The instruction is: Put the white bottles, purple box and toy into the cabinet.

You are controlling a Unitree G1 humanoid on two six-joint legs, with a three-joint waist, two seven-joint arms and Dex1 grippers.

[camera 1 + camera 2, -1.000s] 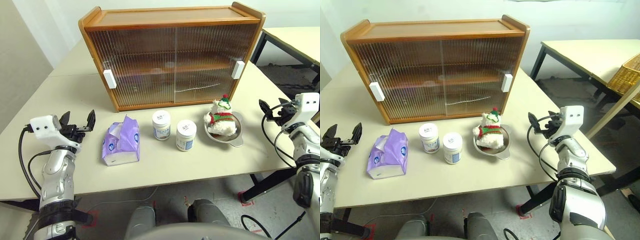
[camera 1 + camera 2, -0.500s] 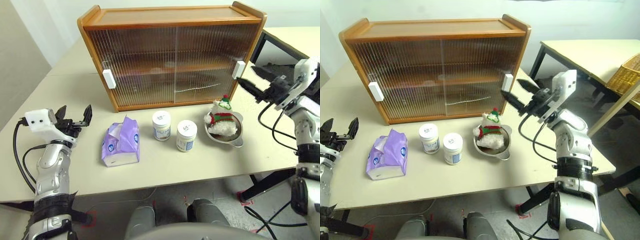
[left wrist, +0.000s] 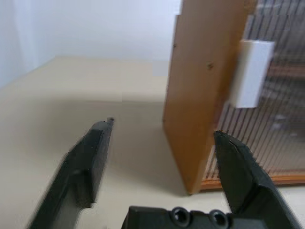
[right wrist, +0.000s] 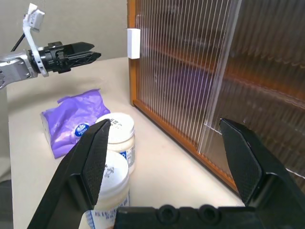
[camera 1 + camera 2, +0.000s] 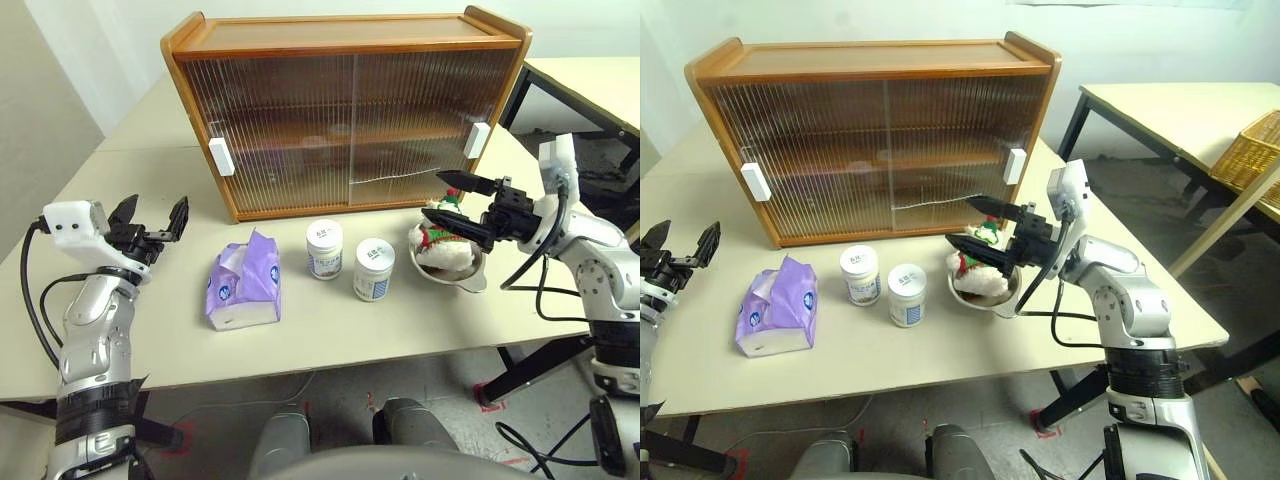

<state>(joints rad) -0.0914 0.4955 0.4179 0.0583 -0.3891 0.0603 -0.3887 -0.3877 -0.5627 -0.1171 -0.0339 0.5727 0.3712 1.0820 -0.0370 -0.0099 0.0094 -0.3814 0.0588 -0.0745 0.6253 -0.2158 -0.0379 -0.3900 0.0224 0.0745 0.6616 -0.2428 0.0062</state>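
The cabinet (image 5: 345, 110) stands at the back of the table with both ribbed doors slid shut and white handles (image 5: 221, 156) at its outer ends. In front of it lie the purple box (image 5: 242, 283), two white bottles (image 5: 323, 249) (image 5: 373, 269) and the toy (image 5: 445, 245) in a steel bowl. My right gripper (image 5: 433, 195) hovers open just above the toy, pointing left. My left gripper (image 5: 157, 203) is open and empty, left of the purple box, facing the cabinet's left corner (image 3: 205, 86). The right wrist view shows both bottles (image 4: 116, 133) and the purple box (image 4: 76, 121).
The steel bowl (image 5: 475, 275) under the toy sits in front of the cabinet's right end. A second table (image 5: 590, 75) stands to the right with a wicker basket (image 5: 1250, 150) on it. Bare tabletop lies between the objects and the front edge.
My right arm has swung in from the table's right side to above the toy, fingers now pointing left. My left gripper has risen a little.
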